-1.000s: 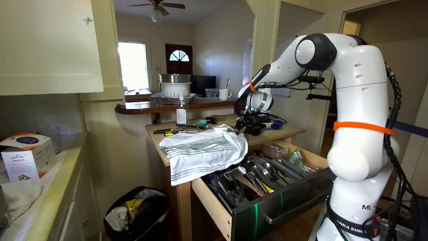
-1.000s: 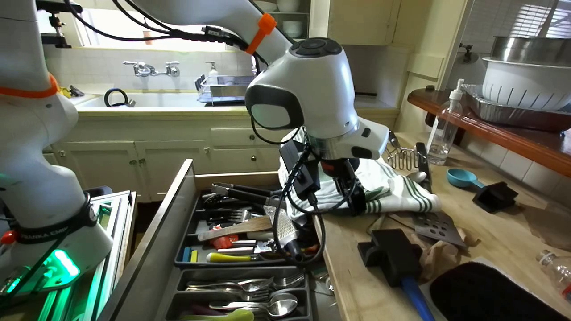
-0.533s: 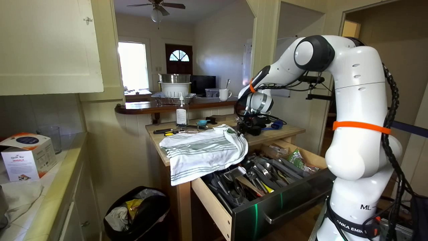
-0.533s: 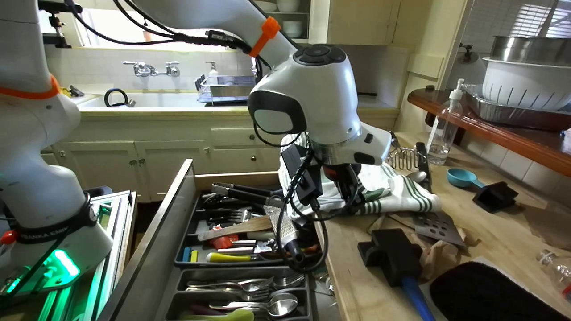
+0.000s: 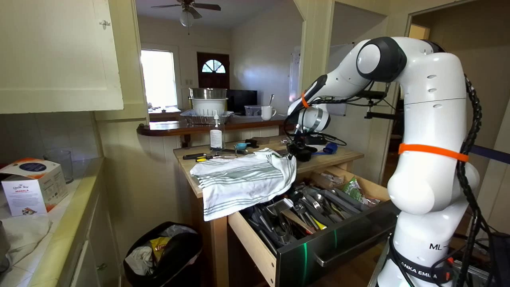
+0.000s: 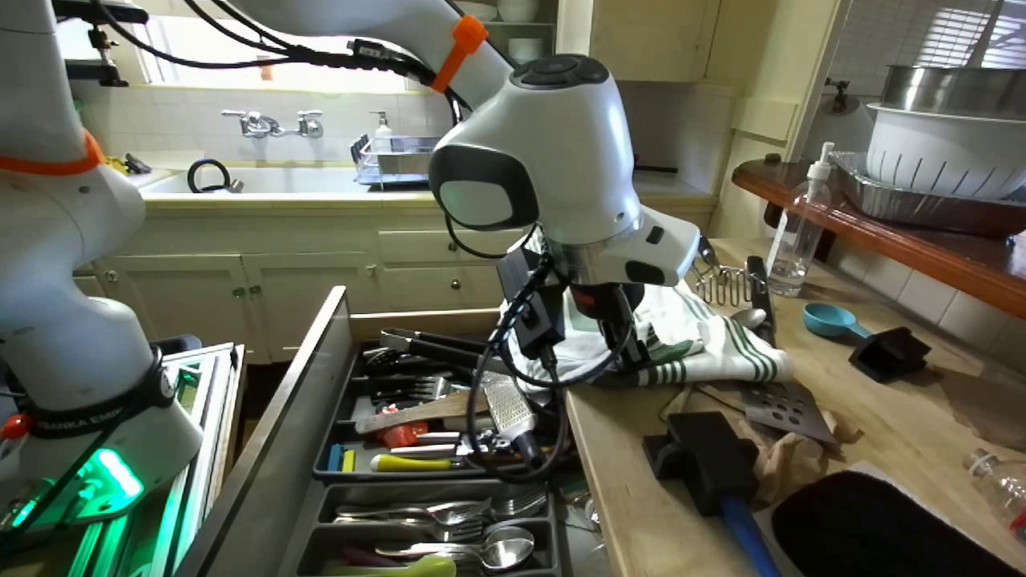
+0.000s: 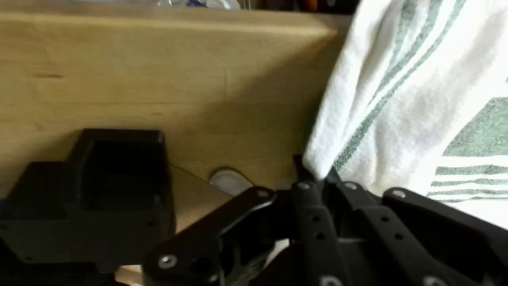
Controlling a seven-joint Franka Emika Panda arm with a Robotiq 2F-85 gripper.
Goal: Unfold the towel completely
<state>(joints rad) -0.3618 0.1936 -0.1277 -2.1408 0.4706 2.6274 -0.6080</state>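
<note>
In the wrist view the tool is closed on an edge of the towel, whose green-striped folds spread to the right. In an exterior view the towel lies wrinkled on the left part of the bench, draping over its near edge above the pulled-out drawer. In an exterior view the arm hides part of the towel, and a blue scoop lies right of it
</note>
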